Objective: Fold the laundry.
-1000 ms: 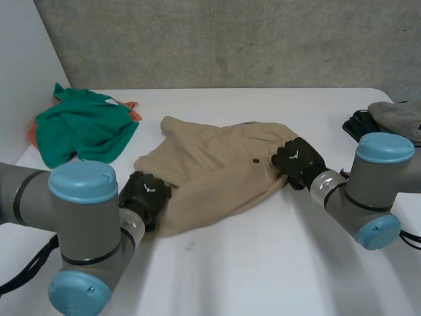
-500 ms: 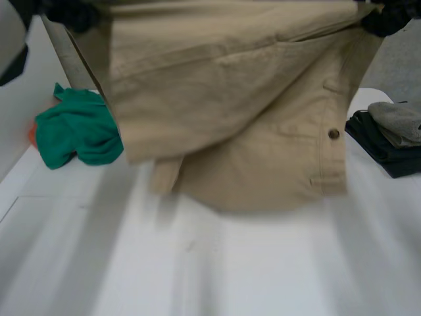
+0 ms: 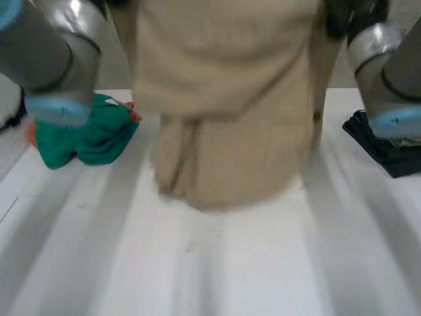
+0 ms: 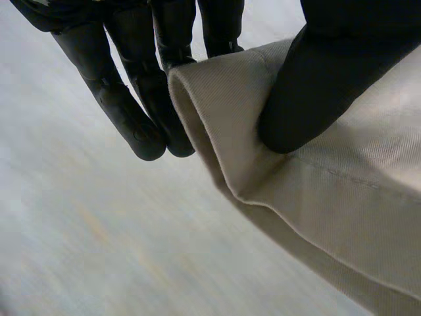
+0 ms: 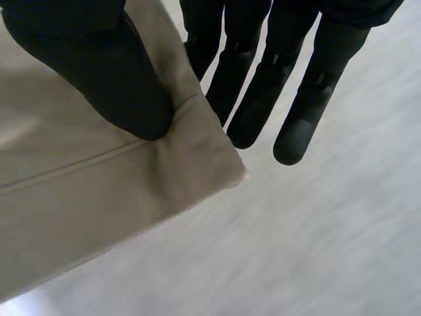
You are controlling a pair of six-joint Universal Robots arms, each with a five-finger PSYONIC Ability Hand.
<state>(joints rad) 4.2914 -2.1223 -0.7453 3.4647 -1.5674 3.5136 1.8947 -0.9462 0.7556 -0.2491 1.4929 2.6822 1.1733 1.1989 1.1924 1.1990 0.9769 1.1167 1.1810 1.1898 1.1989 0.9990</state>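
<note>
White worktop [image 3: 230, 276] underneath everything, w/ grey wall behind.

Beige twill garment [image 3: 230, 131] hanging in air over worktop's mid, held at top on both sides. Draped in loose vertical folds, lower hem low over the worktop; can't tell if touching. In left wrist view [image 4: 342, 197], rolled edge w/ stitched seam line. In right wrist view [image 5: 85, 191], flat corner w/ seam running parallel to edge.

Left arm [image 3: 46, 52], grey w/ light-blue cap, raised at garment's left side. Right arm [image 3: 388, 72], same build, raised at garment's right side.

Green crumpled cloth [image 3: 85, 138] lying near worktop's far left corner, apart from hanging garment, w/ bit of orange fabric showing at its far side.

Black folded cloth [image 3: 388, 151] lying at worktop's right edge, partly behind right arm.

Left hand [image 4: 329, 72] pinching garment's rolled edge: thumb pressed down on outer face, fingers [image 4: 125, 112] straight and close together, reaching past the edge on other side.

Right hand [image 5: 112, 72] pinching garment at a corner: thumb pressed onto fabric just inside the seam, fingers [image 5: 296, 99] straight, slightly fanned, sticking out beyond the corner behind the cloth.
</note>
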